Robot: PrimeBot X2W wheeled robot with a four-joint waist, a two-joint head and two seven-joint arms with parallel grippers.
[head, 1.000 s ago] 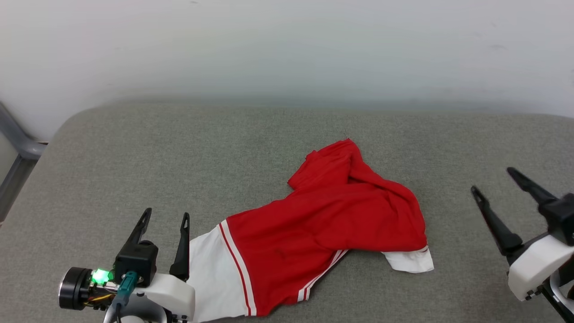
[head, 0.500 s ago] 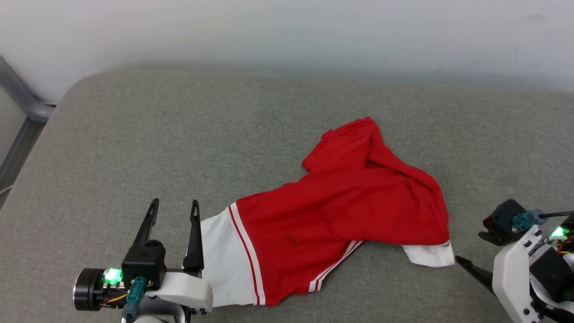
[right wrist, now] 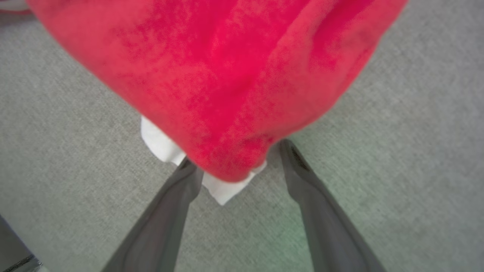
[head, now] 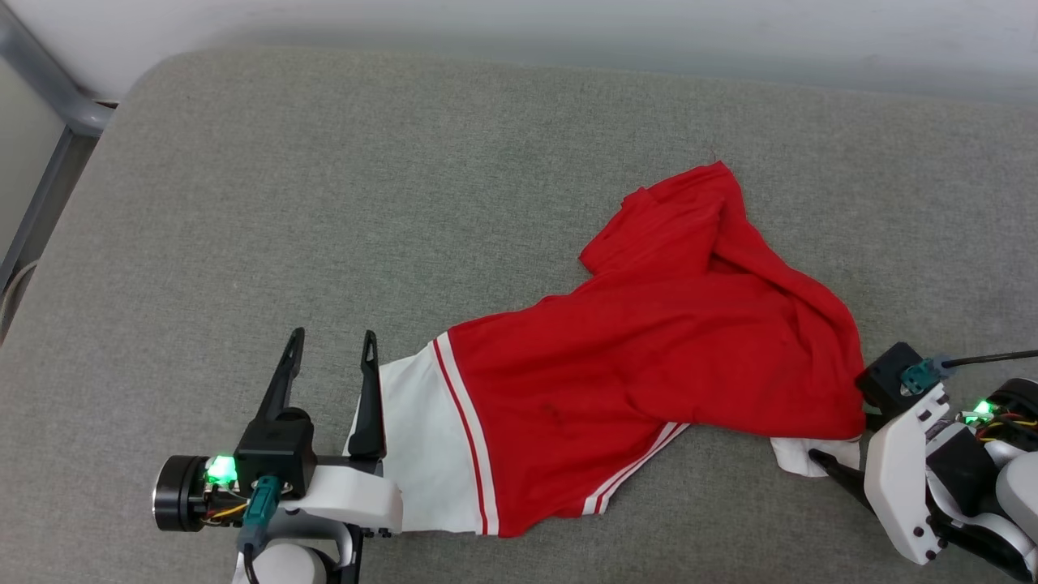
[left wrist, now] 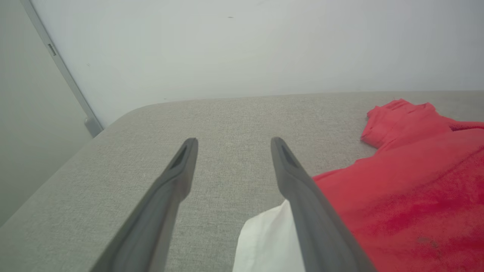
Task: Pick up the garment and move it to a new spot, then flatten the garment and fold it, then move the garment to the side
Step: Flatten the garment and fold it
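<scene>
The garment (head: 649,357) lies crumpled on the grey padded surface (head: 324,178), red body up, lettering hidden. One white sleeve (head: 422,438) with red stripes points to the near left. My left gripper (head: 332,337) stands open just left of that sleeve, its right finger along the sleeve's edge; the left wrist view shows the same gripper (left wrist: 233,141) over bare grey cloth, the garment (left wrist: 397,189) to its right. My right gripper (head: 843,434) is at the garment's near right corner. In the right wrist view the open gripper (right wrist: 236,158) straddles the garment's (right wrist: 227,75) red corner and white sleeve tip (right wrist: 223,190).
A grey metal frame (head: 49,122) runs along the surface's far left corner. A pale wall (left wrist: 227,49) stands behind the surface. Bare grey cloth stretches left of and beyond the garment.
The head camera has tilted down. My right gripper has turned and dropped from the open right side onto the garment's near right corner. The left gripper keeps its place by the sleeve.
</scene>
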